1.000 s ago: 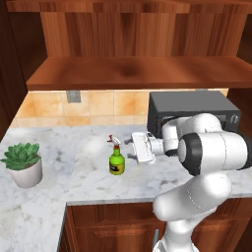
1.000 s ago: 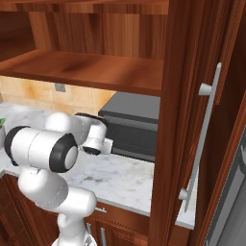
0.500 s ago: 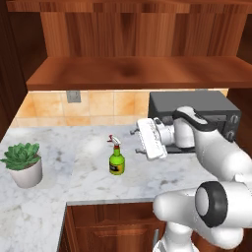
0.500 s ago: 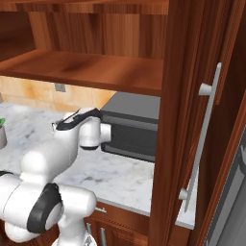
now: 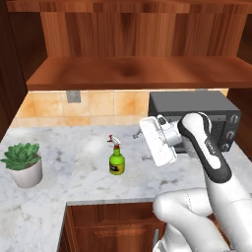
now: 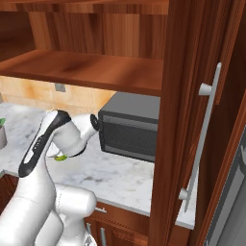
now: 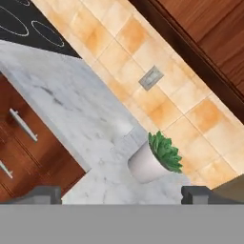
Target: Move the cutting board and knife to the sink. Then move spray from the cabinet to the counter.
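Arm swung up; spray on counter

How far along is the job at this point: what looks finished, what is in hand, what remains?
Done, by the look of it: the spray stands upright on the counter, below the cabinet shelf. In hand: nothing; the gripper is open and apart from the bottle, its fingers facing the plant. Board, knife and sink are not visible, so that part cannot be judged.

The spray stands upright on the counter, between a plant and the arm's hand.
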Controlling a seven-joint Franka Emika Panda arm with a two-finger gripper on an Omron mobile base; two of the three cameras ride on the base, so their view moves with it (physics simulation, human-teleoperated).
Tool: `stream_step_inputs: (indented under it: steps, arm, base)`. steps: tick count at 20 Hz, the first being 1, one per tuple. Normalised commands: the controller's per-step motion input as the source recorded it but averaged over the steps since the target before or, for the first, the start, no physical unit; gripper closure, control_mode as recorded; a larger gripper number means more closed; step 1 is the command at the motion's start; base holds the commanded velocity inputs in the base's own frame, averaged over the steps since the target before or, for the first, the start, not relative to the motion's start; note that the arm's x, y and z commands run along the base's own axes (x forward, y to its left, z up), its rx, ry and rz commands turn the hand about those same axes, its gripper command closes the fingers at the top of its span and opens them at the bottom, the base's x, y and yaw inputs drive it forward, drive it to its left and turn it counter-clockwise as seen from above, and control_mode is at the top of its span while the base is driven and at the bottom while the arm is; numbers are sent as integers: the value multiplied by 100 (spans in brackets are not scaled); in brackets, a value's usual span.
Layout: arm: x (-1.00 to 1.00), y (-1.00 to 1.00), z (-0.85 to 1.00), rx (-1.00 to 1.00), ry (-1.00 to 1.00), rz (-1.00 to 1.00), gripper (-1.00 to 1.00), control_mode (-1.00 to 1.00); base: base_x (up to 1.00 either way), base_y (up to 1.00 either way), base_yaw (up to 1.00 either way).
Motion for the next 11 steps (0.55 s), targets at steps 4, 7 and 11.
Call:
stream_step_inputs:
  steps: [4, 7, 11]
  arm:
    - [-37, 2, 21, -32, -30, 0, -100, -100]
    - [-21, 2, 20, -32, -27, 0, -100, -100]
    - [-25, 0, 25, -31, -26, 0, -100, -100]
  base:
    - [0, 0, 0]
    - [0, 0, 0]
    - [0, 0, 0]
